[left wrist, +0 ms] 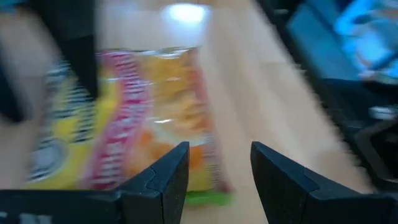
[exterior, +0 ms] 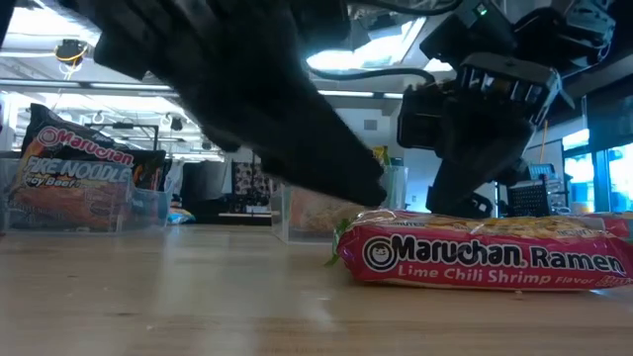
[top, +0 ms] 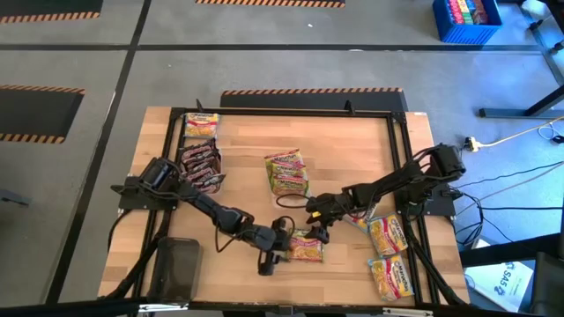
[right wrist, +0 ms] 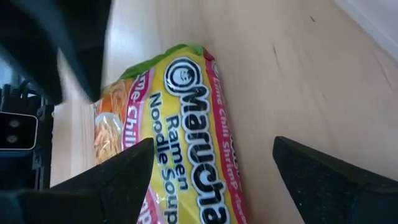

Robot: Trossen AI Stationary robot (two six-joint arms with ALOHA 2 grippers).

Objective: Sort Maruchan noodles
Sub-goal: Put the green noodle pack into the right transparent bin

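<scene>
A yellow Lime Chili Shrimp packet (top: 306, 246) lies flat near the worktop's front edge, about midway along it. It looks light and crinkly, with a brittle noodle block inside a slick plastic wrap, so hard squeezing would likely crush it and a shallow pinch could slide off. A grip across the short width, near the middle of the block, seems the surest hold.

The right gripper (right wrist: 211, 165) hangs just above this packet with its fingers spread wide and nothing between them. The left gripper (left wrist: 219, 165) sits just beside the packet's end, fingers part open and empty.

More packets lie around: a yellow pile (top: 287, 172) near the worktop's centre, dark maroon ones (top: 201, 165) toward the left edge, and yellow ones (top: 389, 255) by the front right corner.

The worktop (top: 348, 141) is pale, smooth wood inside a black frame, offering little friction. Beyond it lies grey floor with striped tape, and a blue crate (top: 467, 19) stands far off.
</scene>
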